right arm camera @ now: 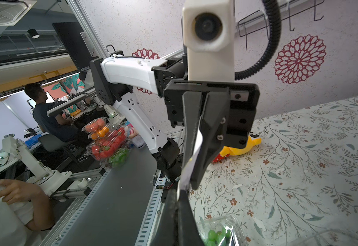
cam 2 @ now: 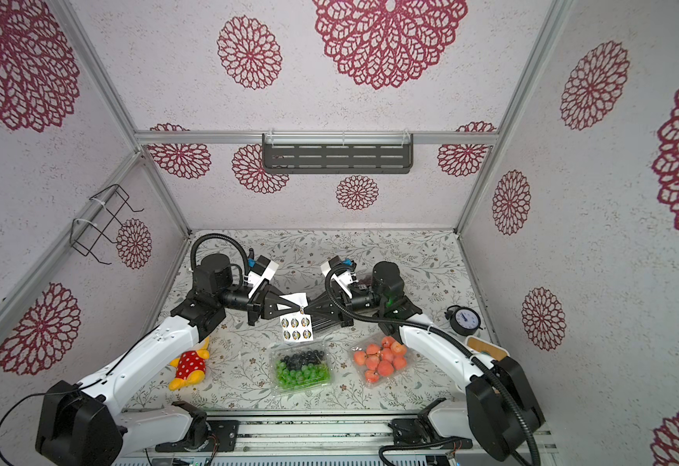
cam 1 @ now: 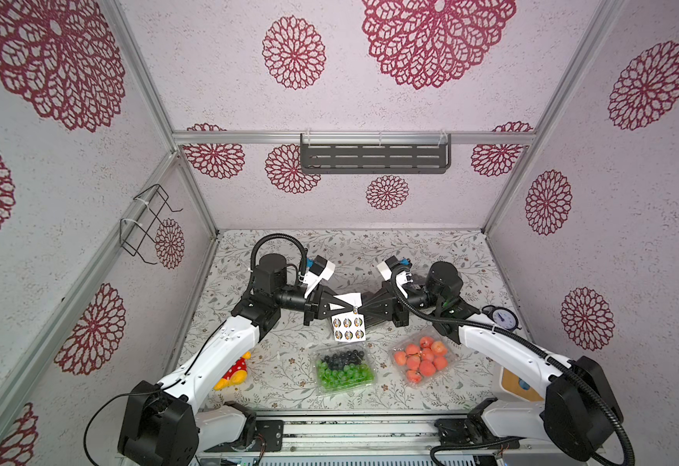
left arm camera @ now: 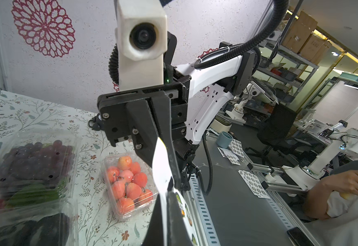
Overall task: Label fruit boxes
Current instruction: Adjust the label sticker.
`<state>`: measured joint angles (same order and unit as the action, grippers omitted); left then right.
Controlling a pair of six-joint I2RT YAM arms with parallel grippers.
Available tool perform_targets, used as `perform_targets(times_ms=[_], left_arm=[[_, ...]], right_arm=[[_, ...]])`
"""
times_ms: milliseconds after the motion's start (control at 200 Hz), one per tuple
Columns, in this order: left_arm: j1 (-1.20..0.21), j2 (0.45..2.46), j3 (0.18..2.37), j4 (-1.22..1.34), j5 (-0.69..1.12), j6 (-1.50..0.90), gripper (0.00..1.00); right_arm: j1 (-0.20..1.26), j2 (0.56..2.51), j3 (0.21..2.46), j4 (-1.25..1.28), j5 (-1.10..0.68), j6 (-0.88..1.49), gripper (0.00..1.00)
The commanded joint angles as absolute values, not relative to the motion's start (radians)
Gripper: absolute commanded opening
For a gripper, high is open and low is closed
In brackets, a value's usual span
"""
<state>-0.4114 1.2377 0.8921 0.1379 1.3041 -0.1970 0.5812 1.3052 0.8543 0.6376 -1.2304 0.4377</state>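
Two closed grippers meet tip to tip above the table [cam 1: 281, 387], and the main hazard lies in that shared pinch. The left gripper [cam 1: 349, 309] clamps the sticker sheet [cam 1: 348, 327], and the right gripper [cam 1: 363, 311] nips the same sheet at its upper corner, where a round sticker shows at the tips. I cannot tell whether it grips the sticker alone or the backing with it. If I draw the arms apart with both jaws on the backing, I judge that the paper may tear or slip out of the left jaws. A sticker that does lift may curl and cling to a finger. The sheet hangs limp, its free end near the far side of the green-and-blue fruit box [cam 1: 344, 369], so a low move may drag it across that lid. The orange-red fruit box [cam 1: 422, 359] rests on the table close to the right forearm, which may nudge it on a careless retreat. The left wrist view also shows the dark purple fruit box [left arm camera: 33, 161] and the black fruit box [left arm camera: 35, 230] on the table. Both arms reach forward from the near rail, elbows bent. Their forearms turn inward, so the grippers lie about level and point straight at each other.
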Motion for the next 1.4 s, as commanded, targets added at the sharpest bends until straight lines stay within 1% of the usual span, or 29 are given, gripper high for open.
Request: perform_targets(times_ms=[0,60,195,265,310,385,435,495,535,595,690,796,886,1161,1241,1331,1396], left_arm=[[-0.411,1.22,0.873,0.146,1.306,-0.204,0.0],[-0.411,1.216,0.87,0.152,1.307,-0.208,0.0],[-0.412,1.211,0.859,0.187,1.307,-0.234,0.0],[-0.412,1.208,0.859,0.193,1.259,-0.247,0.0],[-0.412,1.206,0.86,0.189,1.24,-0.254,0.0],[-0.411,1.199,0.855,0.188,1.211,-0.259,0.0],[-0.412,1.19,0.849,0.193,1.135,-0.275,0.0],[-0.411,1.176,0.841,0.176,1.011,-0.28,0.0],[-0.411,1.172,0.841,0.173,0.96,-0.283,0.0],[-0.406,1.173,0.839,0.177,0.935,-0.294,0.0],[-0.406,1.178,0.841,0.179,0.881,-0.316,0.0],[-0.405,1.17,0.83,0.198,0.826,-0.33,0.0],[-0.403,1.17,0.824,0.216,0.834,-0.34,0.0],[-0.398,1.169,0.807,0.257,0.915,-0.352,0.0],[-0.398,1.169,0.805,0.259,0.913,-0.354,0.0],[-0.398,1.175,0.808,0.255,0.913,-0.353,0.0],[-0.397,1.177,0.808,0.256,0.915,-0.353,0.0]], right_arm=[[0.574,1.306,0.859,0.739,-1.221,0.483,0.16],[0.574,1.305,0.857,0.731,-1.221,0.478,0.22],[0.574,1.281,0.846,0.676,-1.187,0.437,0.23],[0.574,1.25,0.852,0.582,-1.103,0.376,0.26],[0.577,1.216,0.853,0.5,-0.992,0.327,0.31],[0.6,1.155,0.864,0.35,-0.761,0.239,0.33],[0.63,1.112,0.859,0.292,-0.551,0.218,0.34],[0.666,1.067,0.839,0.278,-0.355,0.21,0.34],[0.691,1.041,0.826,0.275,-0.254,0.209,0.34],[0.726,1.02,0.825,0.257,-0.184,0.2,0.32],[0.769,1.026,0.846,0.238,-0.195,0.211,0.27],[0.799,1.067,0.869,0.245,-0.233,0.239,0.26],[0.802,1.109,0.881,0.272,-0.272,0.247,0.26],[0.803,1.185,0.919,0.29,-0.287,0.222,0.25],[0.804,1.193,0.925,0.293,-0.306,0.21,0.24],[0.805,1.192,0.924,0.3,-0.32,0.207,0.2],[0.805,1.182,0.915,0.299,-0.3,0.202,0.19]])
